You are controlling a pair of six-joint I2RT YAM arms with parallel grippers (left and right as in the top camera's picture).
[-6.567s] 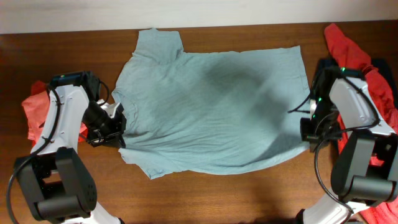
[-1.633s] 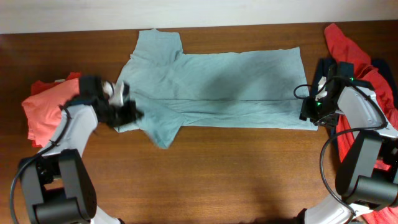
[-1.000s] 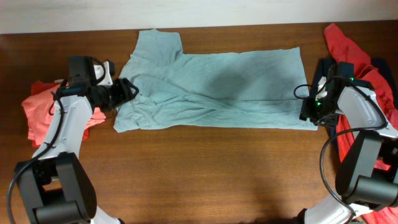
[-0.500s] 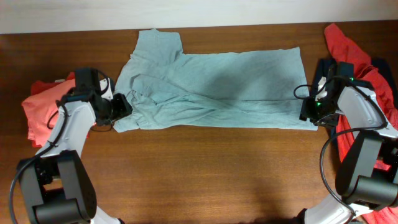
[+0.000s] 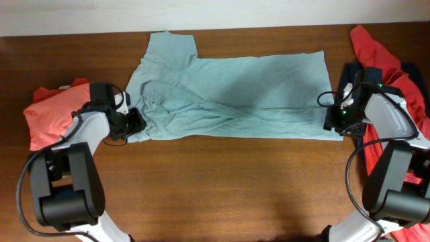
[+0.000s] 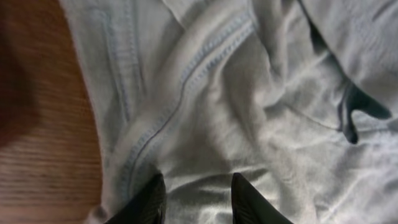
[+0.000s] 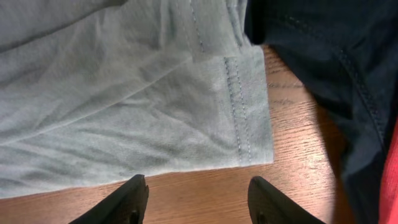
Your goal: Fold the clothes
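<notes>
Two grippers stand at the two ends of one pale grey-blue T-shirt point(image 5: 255, 94). The shirt lies flat on the far half of the table point(image 5: 222, 195), folded lengthwise into a long band parallel to the far edge. One sleeve points toward the far edge, in the far-left part of the table. The other sleeve is folded in and makes wrinkles at the left end of the band.

The left gripper point(image 5: 134, 123) is low over this left end, at the near edge of the cloth. In the left wrist view its fingers point(image 6: 152, 200) stand a little apart with wrinkled shirt fabric between them. I cannot tell whether they pinch the fabric or only touch it.

The right gripper point(image 5: 334, 124) is at the near-right corner of the shirt. Its jaws are apart and hold nothing; between them only bare wood is visible, just beside the stitched hem.

A navy piece point(image 7: 311, 56) lies just beside this corner of the shirt, on its right side. Several coral-red garments point(image 5: 379, 50) are heaped at the right edge of the table. One coral-red tee point(image 5: 50, 114) lies at the left edge, near the left arm.
</notes>
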